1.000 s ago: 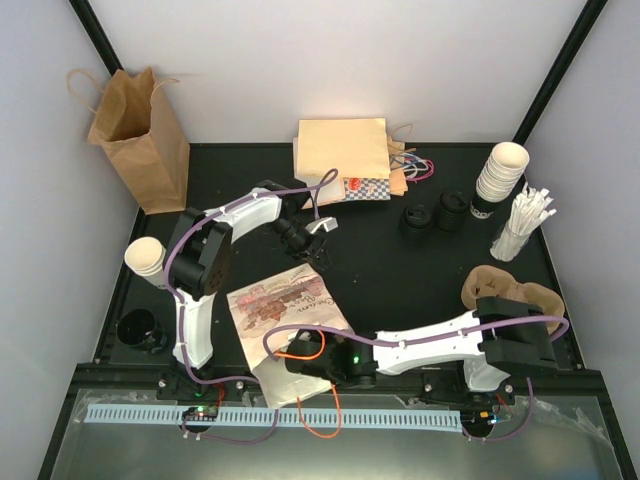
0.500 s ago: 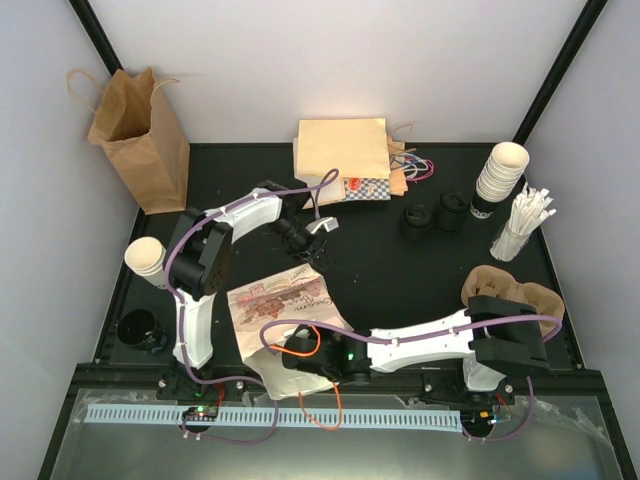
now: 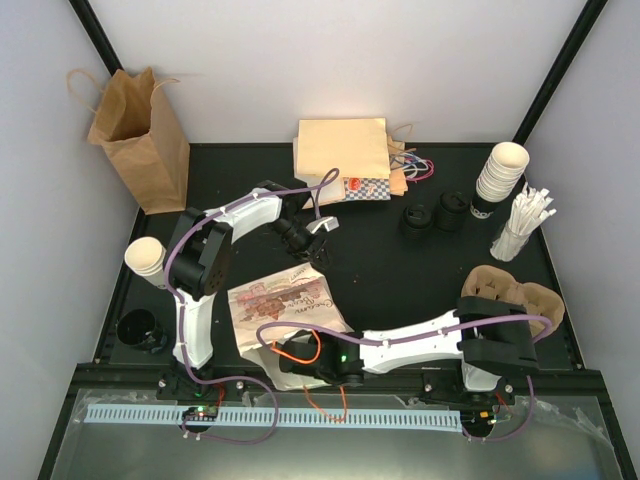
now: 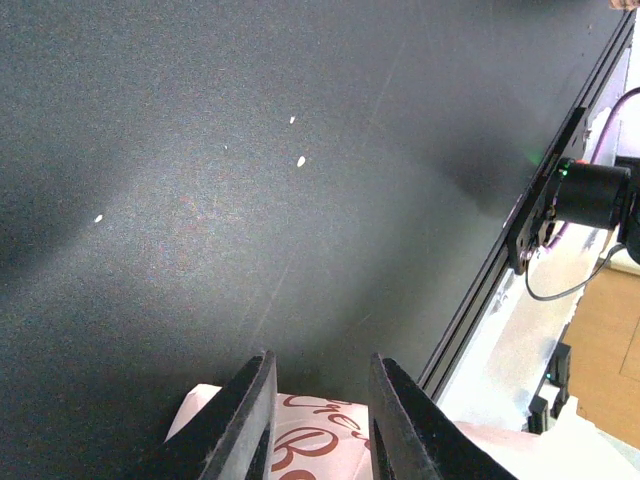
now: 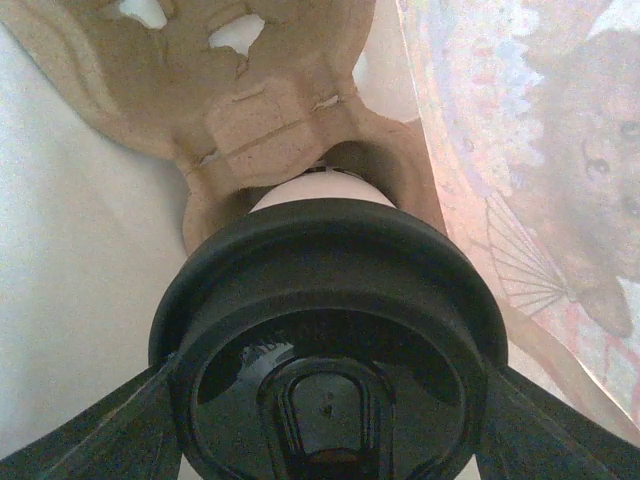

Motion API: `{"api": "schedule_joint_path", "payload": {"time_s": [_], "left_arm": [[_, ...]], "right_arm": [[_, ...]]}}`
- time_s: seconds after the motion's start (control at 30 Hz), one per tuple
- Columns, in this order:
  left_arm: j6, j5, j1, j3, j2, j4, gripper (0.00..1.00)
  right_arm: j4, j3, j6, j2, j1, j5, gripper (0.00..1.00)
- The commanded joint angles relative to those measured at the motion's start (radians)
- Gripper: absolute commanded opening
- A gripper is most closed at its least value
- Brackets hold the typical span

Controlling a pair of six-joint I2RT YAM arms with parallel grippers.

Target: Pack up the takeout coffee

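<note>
Shifted slightly, right gripper (image 5: 330, 378) pinches takeout coffee (image 5: 325, 290), left gripper (image 4: 315, 405) gapes empty; snagging the printed bag (image 3: 287, 300) could tip it.

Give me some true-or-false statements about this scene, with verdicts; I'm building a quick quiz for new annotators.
1. A brown paper bag stands upright at the far left. True.
2. The takeout coffee has a white lid. False: its lid is black.
3. The right fingers flank the takeout coffee's lid. True.
4. The stacked cups beside the straws are capped with a lid. False: the top cup is open.
</note>
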Motion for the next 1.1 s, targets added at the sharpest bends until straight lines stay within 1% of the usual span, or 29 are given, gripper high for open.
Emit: {"api": "schedule_joint_path", "payload": {"time_s": [0.0,0.17,0.47,0.8,1.07], "left_arm": [[0.020,0.033,-0.013,0.014,0.001,-0.043,0.27],[0.019,0.034,-0.013,0.019,0.004,-0.045,0.27],[0.019,0.034,-0.013,0.032,0.008,-0.048,0.27],[0.026,0.036,-0.013,0.032,0.012,-0.058,0.27],[0.028,0.040,-0.016,0.032,0.013,-0.063,0.27]], "right_arm": [[-0.152,-0.041,0.030,0.066,-0.025,-0.024,0.48],[-0.192,-0.017,0.038,0.078,-0.025,-0.094,0.48],[-0.233,0.009,0.052,0.082,-0.024,-0.157,0.49],[-0.218,0.012,0.023,0.165,-0.029,-0.110,0.49],[-0.194,0.030,-0.005,0.176,-0.084,-0.104,0.49]]}}
